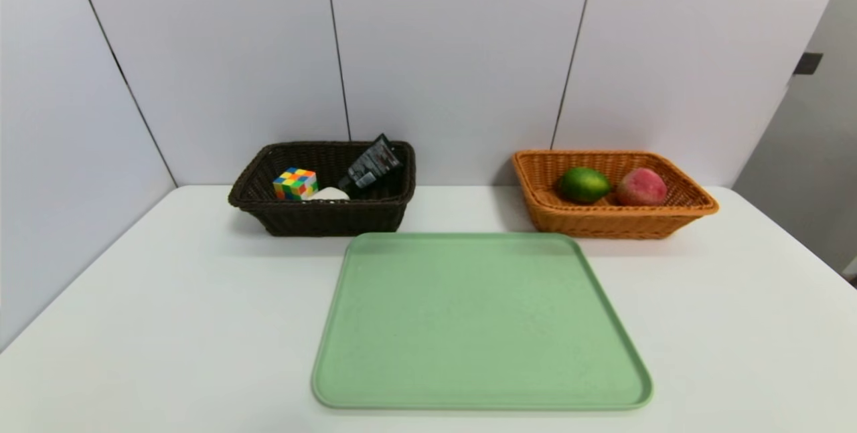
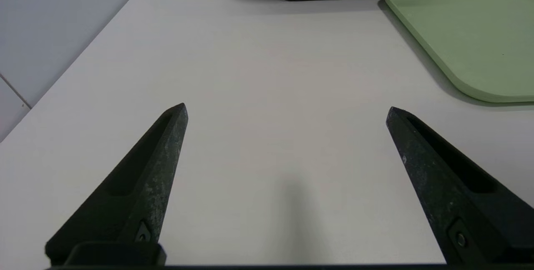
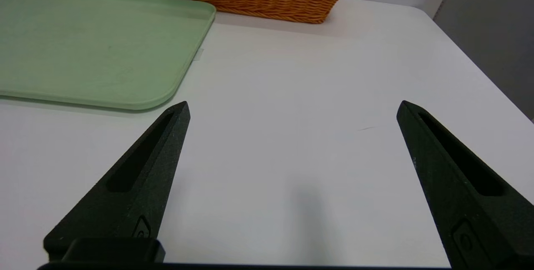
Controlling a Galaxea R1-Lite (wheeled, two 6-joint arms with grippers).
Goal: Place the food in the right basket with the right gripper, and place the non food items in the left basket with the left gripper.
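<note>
On table [image 1: 167, 326]: green tray [image 1: 479, 326] bare. Lime [image 1: 584, 184], peach [image 1: 641, 187] already seen in orange basket [image 1: 676, 215]; cube [image 1: 295, 184], tube [image 1: 371, 164] in dark basket [image 1: 321, 219]. Fruit judged smooth, firm, best gripped across middle. Left gripper [image 2: 285, 111], right gripper [image 3: 292, 109] parked low, jaws spread, nothing held.

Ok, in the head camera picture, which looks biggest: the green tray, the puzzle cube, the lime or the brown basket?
1. green tray, nearest the camera
2. brown basket
3. lime
4. puzzle cube, partly hidden by the basket rim, so its place after the lime is unsure
</note>
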